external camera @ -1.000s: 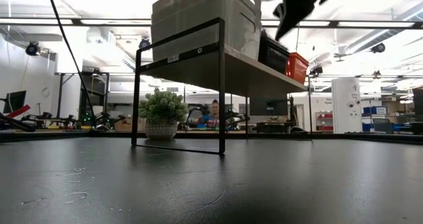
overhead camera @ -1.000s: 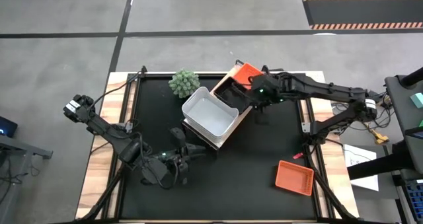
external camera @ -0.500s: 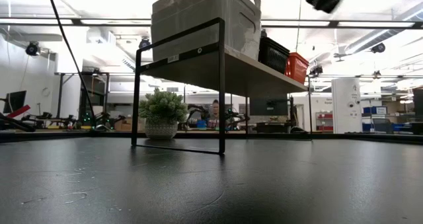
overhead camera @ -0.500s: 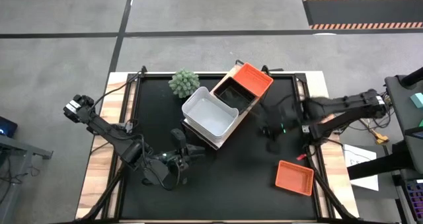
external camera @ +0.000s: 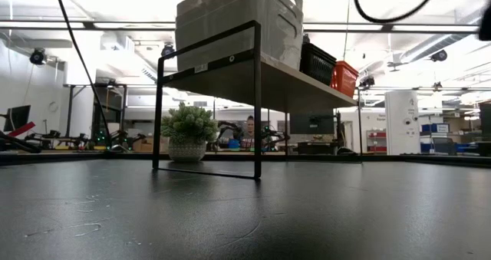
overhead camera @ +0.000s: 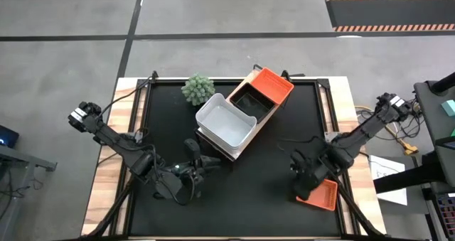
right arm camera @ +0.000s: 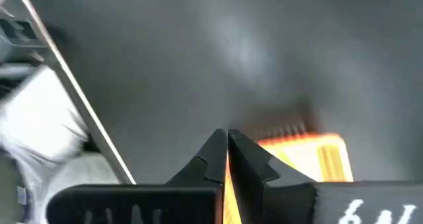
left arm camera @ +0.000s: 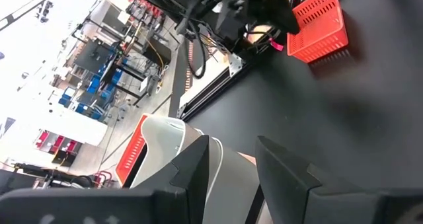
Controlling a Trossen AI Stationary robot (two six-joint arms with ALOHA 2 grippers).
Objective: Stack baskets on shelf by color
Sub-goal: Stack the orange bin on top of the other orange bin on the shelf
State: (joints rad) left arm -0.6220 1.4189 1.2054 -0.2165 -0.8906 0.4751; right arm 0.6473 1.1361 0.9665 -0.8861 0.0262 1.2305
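Note:
On the shelf a stack of white baskets, a black basket and an orange basket sit in a row; they also show in the low view, white, black and orange. A loose orange basket lies flat on the table at the near right. My right gripper is shut, just over that basket's far left corner; the basket lies past its fingertips. My left gripper is open and empty at the near left, in front of the shelf.
A small green plant stands at the far left beside the shelf. Dark frame rails run along the table's left and right sides. The black tabletop lies between the two grippers.
My right gripper has left the orange basket at the shelf's far end. It has swung toward the table's right edge, then toward the near edge and down, over the loose orange basket. The baskets on the shelf have stayed where they were.

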